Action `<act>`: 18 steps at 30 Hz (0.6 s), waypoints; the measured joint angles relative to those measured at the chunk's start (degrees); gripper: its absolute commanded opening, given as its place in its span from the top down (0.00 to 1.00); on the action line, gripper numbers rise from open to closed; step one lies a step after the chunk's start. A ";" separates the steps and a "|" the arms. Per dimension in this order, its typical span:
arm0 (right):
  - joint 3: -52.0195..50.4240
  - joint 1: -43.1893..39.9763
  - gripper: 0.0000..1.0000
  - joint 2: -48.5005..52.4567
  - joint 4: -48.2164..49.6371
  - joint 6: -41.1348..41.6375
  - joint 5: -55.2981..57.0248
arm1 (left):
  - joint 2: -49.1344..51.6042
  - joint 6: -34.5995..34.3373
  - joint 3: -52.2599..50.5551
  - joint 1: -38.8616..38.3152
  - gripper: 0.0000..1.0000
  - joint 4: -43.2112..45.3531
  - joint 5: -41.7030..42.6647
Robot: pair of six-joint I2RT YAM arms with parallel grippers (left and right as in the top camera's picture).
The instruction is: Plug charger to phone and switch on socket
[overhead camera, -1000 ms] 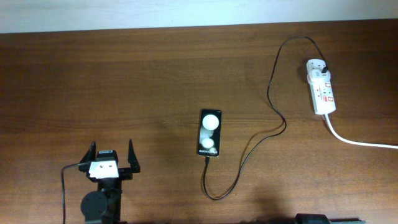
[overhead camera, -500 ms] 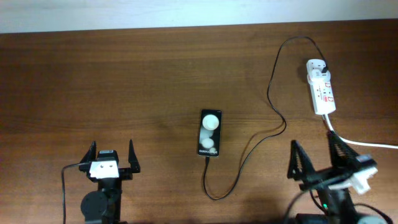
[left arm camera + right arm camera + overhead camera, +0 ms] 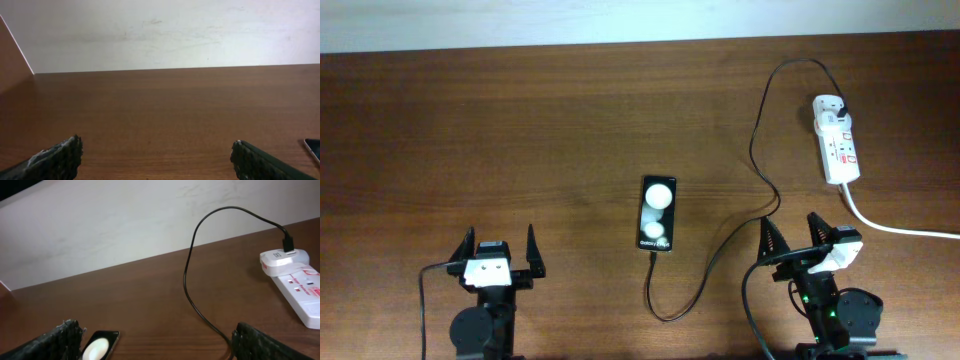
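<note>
The black phone [image 3: 657,214] lies flat at the table's middle, two white spots on its face; its corner shows in the right wrist view [image 3: 101,345] and at the left wrist view's right edge [image 3: 314,147]. The black charger cable [image 3: 760,150] runs from the phone's near end, loops, and goes up to its plug head [image 3: 844,107] in the white socket strip [image 3: 837,140], also in the right wrist view [image 3: 295,280]. My left gripper [image 3: 500,250] is open and empty at front left. My right gripper [image 3: 793,235] is open and empty at front right, beside the cable.
The strip's thick white cord [image 3: 895,227] runs off to the right edge. A pale wall [image 3: 125,225] stands behind the table's far edge. The wood table [image 3: 520,130] fills the view.
The right arm came into view from the bottom edge and shifted left toward the cable. The left arm, phone and cable have not moved.
</note>
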 measured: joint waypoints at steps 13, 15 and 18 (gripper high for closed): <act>0.00 3.72 0.01 0.00 -0.15 -17.68 1.99 | 0.02 -0.02 0.00 0.00 0.01 0.00 0.02; 0.00 3.72 0.01 0.00 -0.15 -18.05 2.21 | 0.02 0.00 0.00 0.00 0.01 0.00 0.00; 0.00 3.72 0.01 0.00 -0.17 -18.25 2.36 | 0.02 -0.02 0.00 0.00 0.01 0.00 0.00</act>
